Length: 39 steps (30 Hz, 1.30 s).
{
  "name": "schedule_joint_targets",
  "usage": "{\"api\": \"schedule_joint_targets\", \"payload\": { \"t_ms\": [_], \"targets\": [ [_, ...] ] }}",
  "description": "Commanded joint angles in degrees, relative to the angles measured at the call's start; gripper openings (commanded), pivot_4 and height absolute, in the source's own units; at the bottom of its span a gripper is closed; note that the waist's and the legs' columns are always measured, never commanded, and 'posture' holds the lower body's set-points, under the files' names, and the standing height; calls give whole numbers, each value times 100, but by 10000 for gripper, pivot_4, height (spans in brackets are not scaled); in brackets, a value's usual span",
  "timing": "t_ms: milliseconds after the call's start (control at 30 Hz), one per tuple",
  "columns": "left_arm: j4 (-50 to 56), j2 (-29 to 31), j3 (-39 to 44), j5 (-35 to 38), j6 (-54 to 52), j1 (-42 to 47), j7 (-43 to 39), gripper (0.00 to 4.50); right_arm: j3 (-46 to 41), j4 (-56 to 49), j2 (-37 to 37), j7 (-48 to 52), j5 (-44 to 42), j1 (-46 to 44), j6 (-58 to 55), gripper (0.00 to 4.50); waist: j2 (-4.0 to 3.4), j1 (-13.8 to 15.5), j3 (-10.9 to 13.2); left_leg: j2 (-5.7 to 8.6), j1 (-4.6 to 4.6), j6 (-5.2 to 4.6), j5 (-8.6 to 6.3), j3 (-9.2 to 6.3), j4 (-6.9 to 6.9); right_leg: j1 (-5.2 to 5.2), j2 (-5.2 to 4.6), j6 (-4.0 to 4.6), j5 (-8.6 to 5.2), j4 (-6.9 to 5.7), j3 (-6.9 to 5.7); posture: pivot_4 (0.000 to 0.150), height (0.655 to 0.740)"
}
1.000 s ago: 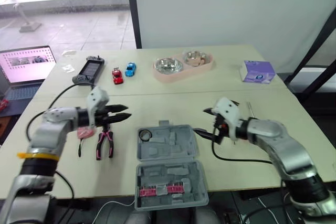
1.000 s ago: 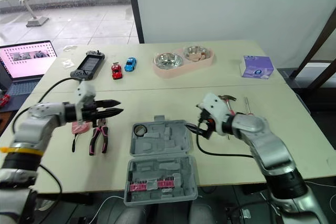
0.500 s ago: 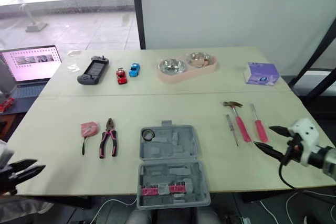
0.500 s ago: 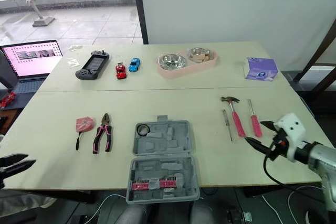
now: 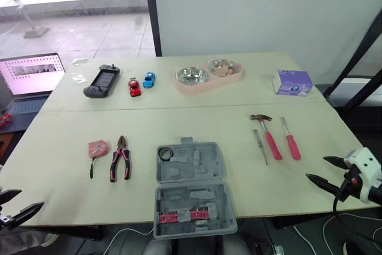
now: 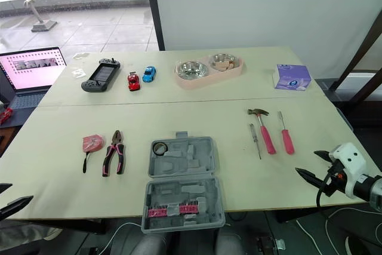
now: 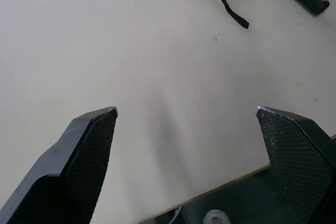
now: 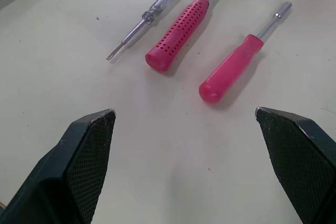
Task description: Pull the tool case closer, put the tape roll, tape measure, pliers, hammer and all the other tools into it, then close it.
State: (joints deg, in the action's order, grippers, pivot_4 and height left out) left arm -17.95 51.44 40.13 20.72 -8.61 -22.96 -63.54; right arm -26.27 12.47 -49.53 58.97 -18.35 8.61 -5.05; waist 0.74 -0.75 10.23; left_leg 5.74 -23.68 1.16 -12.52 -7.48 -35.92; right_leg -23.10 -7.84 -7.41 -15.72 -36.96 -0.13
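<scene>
The grey tool case (image 5: 192,170) lies open at the table's front middle, with the black tape roll (image 5: 165,154) in its far-left corner and pink bits in the near half. Left of it lie the pink tape measure (image 5: 98,147) and the pink-handled pliers (image 5: 120,159). To its right are the hammer (image 5: 267,135), a pink screwdriver (image 5: 290,143) and a thin clear screwdriver (image 5: 260,146). My left gripper (image 5: 31,199) is open over the front-left table edge, holding nothing. My right gripper (image 5: 315,167) is open near the front-right edge, short of the hammer (image 8: 184,30) and screwdriver (image 8: 236,66).
Along the far side stand a laptop (image 5: 30,76), a handheld game console (image 5: 101,82), two toy cars (image 5: 140,83), a pink double bowl (image 5: 209,76) and a purple box (image 5: 292,82). A seam crosses the table at mid depth.
Both arms have drawn back from beside the case to the table's front corners. The left gripper's fingers have spread wider. The tools and case lie where they were.
</scene>
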Motion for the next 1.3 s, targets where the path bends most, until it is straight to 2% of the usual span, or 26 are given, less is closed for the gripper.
{"api": "schedule_joint_targets", "payload": {
  "t_ms": [33, 167, 333, 433, 500, 633, 733, 867, 1033, 1300],
  "targets": [
    [27, 56, 24, 47, 46, 46, 6, 44313, -180, -153, -6, -82, -86, 71, 45, 45000, 0, 5, 0, 0, 0, 0, 0, 0, 0, 0, 0, 0, 0, 0, 0, 1500, 7233],
    [47, 74, -59, 69, -21, 211, 41, 44313, -183, -526, 46, -224, -149, 151, -90, 45000, 0, 4, 0, 0, 0, 1, -1, 2, 0, 1, 0, 0, 0, 0, 1, 1500, 7233],
    [576, -356, -234, 263, -395, 472, 447, 44313, 33, -1982, 137, -527, -530, 74, -867, 45000, -7, -3, -2, -6, 0, 2, -1, 4, 0, 0, 4, 2, 1, 0, 5, 1500, 7233],
    [1168, -946, -370, 373, -674, 679, 1121, 44313, 470, -2992, 221, -637, -1051, -268, -1569, 45000, -5, -8, -3, -8, -1, 1, -1, 6, -1, -1, 5, 1, 1, 0, 9, 1500, 7233],
    [1401, -1179, -378, 387, -777, 751, 1430, 44313, 646, -3280, 264, -693, -1191, -434, -1805, 45000, 7, 13, -4, -16, -1, -4, 2, 6, -3, -2, 11, 3, 4, 0, 12, 1500, 7233],
    [1869, -1956, -495, 337, -950, 1220, 2683, 44313, 1820, -3992, 546, -728, -1408, -1444, -2302, 45000, 13, 24, -5, -19, -2, -3, 1, 5, -10, -2, 16, 3, 7, 1, 5, 1500, 7233],
    [2016, -2380, -904, 72, -1116, 1659, 3445, 44313, 2860, -3918, 963, -541, -1161, -2375, -2317, 45000, 15, 23, -5, -20, -1, -3, 2, 5, -12, -1, 20, -5, 14, 0, 1, 1500, 7233],
    [1527, -2578, -1299, -330, -1245, 2069, 4095, 44313, 3525, -3470, 1185, -301, -765, -3052, -2069, 45000, 23, 45, -9, -10, -2, -5, 3, 5, -14, -4, 27, -18, 23, -3, -4, 1500, 7233],
    [989, -2650, -1622, -566, -1015, 2200, 4265, 44313, 3772, -3219, 1446, -301, -606, -3467, -2001, 45000, 24, 19, -10, -2, -1, -9, 0, 5, -12, -8, 25, -19, 24, -8, -3, 1500, 7233],
    [377, -2771, -1993, -685, -789, 2601, 4251, 44313, 3790, -3169, 1555, -342, -500, -3560, -2034, 45000, 21, 105, -11, 0, -1, -5, 2, 0, -16, -13, 24, -17, 24, -16, -4, 1500, 7233]
  ]
}}
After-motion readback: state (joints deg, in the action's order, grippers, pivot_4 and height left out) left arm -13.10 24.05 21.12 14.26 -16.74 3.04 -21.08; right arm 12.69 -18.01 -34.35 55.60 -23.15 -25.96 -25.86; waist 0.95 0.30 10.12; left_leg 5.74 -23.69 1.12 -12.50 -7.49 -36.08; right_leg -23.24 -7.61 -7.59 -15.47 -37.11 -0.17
